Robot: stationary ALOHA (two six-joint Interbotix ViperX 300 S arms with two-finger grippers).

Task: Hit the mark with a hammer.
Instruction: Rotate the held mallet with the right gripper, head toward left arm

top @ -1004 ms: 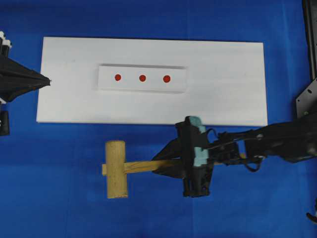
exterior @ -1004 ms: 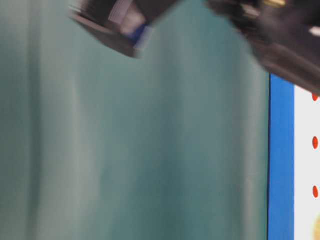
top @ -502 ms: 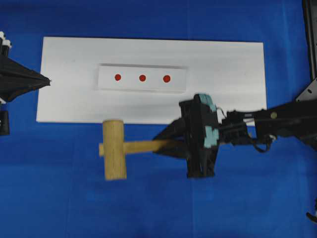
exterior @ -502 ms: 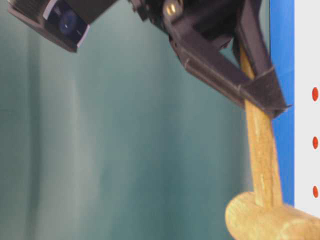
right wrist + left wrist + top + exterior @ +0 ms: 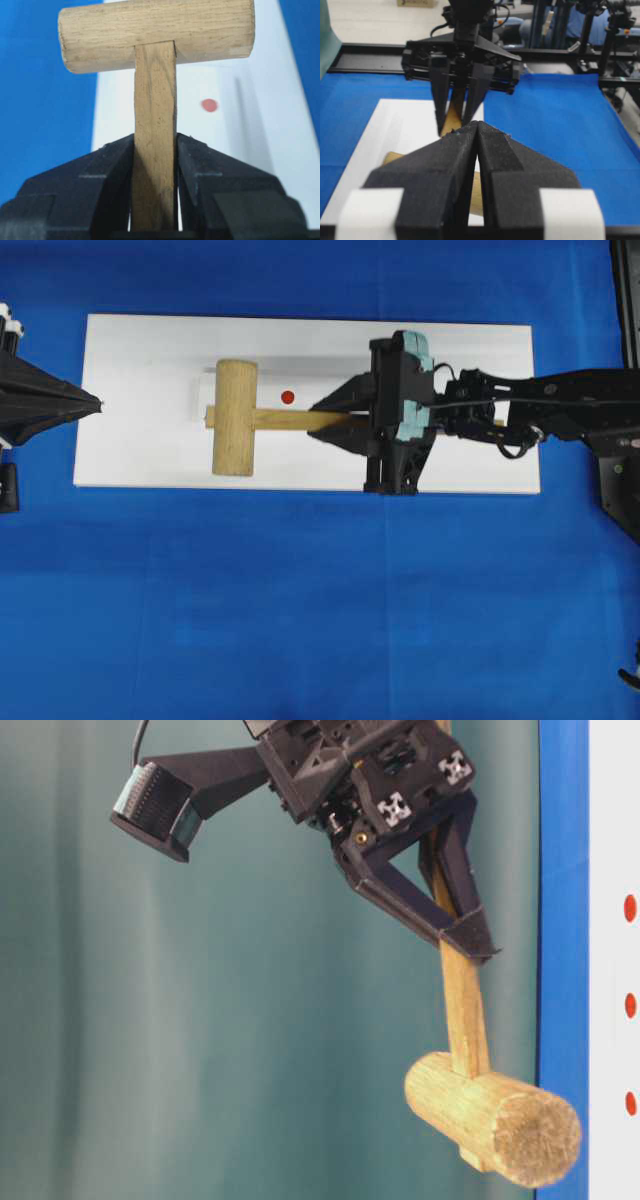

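The hammer [image 5: 235, 418], a light wooden mallet, hangs in the air over the white board [image 5: 480, 370]. My right gripper [image 5: 325, 421] is shut on its flat handle [image 5: 155, 125], fingers pressed against both sides. From overhead the head covers the left end of the raised strip. One red mark [image 5: 288, 397] shows just beyond the handle, and the other marks are hidden there. The table-level view shows the head [image 5: 495, 1120] off the board, with three marks [image 5: 630, 1005] at the frame edge. My left gripper [image 5: 98, 403] is shut and empty at the board's left edge.
Blue cloth [image 5: 300, 600] covers the table around the board. The right arm [image 5: 560, 415] stretches in over the board's right end. A black frame and rig parts [image 5: 560, 55] stand beyond the far table edge.
My right gripper has lifted the hammer from the blue cloth in front of the board and carried it over the board, so the head now covers the left mark. The left arm has not moved.
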